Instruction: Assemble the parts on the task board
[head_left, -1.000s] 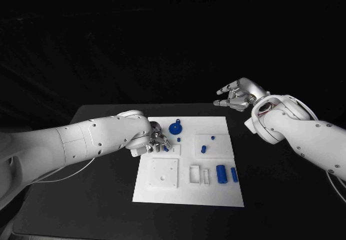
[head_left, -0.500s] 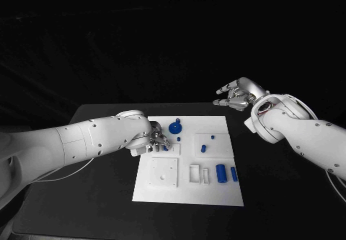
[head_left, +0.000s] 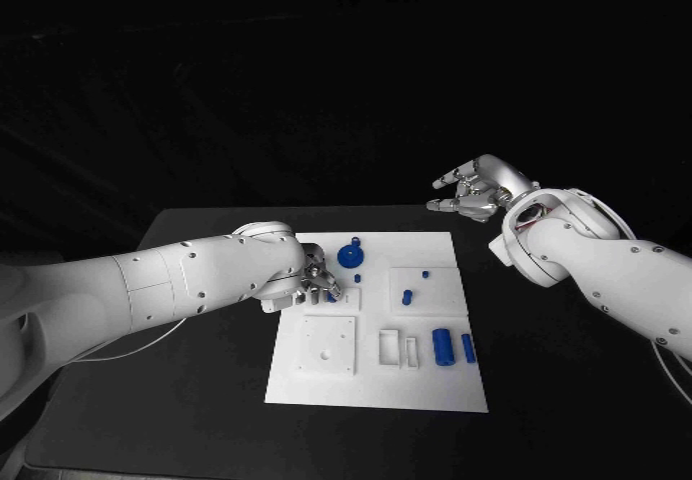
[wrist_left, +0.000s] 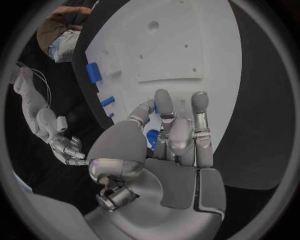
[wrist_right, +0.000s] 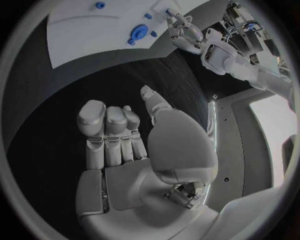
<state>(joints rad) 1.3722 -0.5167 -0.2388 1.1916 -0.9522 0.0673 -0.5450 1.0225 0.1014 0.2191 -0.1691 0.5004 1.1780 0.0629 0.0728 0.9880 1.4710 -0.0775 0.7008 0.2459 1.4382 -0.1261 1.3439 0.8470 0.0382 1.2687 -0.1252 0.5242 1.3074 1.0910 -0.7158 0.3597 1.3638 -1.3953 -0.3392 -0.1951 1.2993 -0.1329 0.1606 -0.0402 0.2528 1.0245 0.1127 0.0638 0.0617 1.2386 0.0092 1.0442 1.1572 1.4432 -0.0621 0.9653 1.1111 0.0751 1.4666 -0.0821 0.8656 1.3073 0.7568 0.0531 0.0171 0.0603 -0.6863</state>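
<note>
Head view shows the left robot hand (head_left: 306, 283) low over the left edge of the white task board (head_left: 378, 390), which lies mid-desk (head_left: 173, 420); its fingers curl around a small blue part (wrist_left: 152, 138), seen more plainly from the left wrist, pinched near the fingertips. The right robot hand (head_left: 476, 190) hangs far right, off the board and above the desk's far edge, fingers loosely curled and holding nothing. Other blue parts sit on the board: a round knobbed piece (head_left: 352, 256) just right of the left hand, a small peg (head_left: 408, 296) further right, and two cylinders (head_left: 453, 347) near right. To do this step well, I judge the left hand should now open and let go of the part, already down at the small white plate, without tilting it.
</note>
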